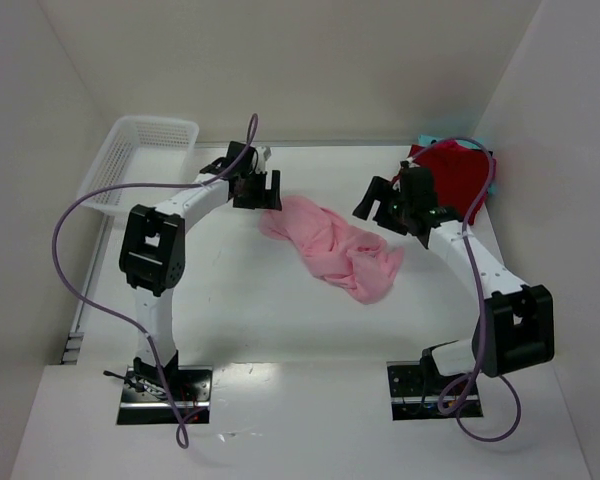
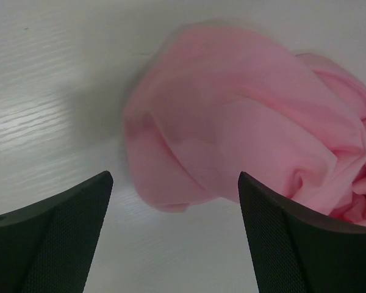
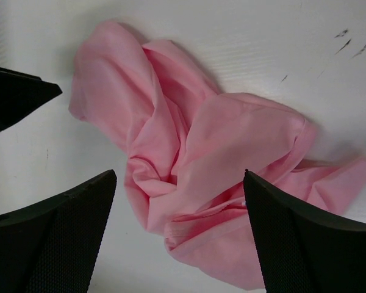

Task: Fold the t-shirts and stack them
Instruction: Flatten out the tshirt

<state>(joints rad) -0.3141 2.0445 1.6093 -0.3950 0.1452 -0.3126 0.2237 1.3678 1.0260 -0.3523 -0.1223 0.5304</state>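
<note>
– Top external view, nearest things first: what lies on our side of the pink tee?
– The left arm's base and the right arm's base, both well to the near side of the pink tee, one off to its left and one to its right. The tee itself is a crumpled heap on the white tabletop, stretching from far left to near right.
– And the pincers?
– The left pincer hangs at the tee's far-left end, spread open and gripping nothing. The left wrist view shows a rounded, slightly blurred fold of that end lying in the gap between the two dark fingers. Whether they touch the cloth I cannot tell.
– The other one?
– The right pincer is at the tee's far-right edge, also spread wide and empty. Its wrist camera looks down on the tee's twisted folds in the gap between its fingers.
– Farther back?
– Beyond the pink tee and to its right lies the dark red tee, partly hidden behind the right arm, with a strip of teal cloth showing at its far side. Well off to the pink tee's far left sits the white mesh basket, apart from all the shirts.
</note>
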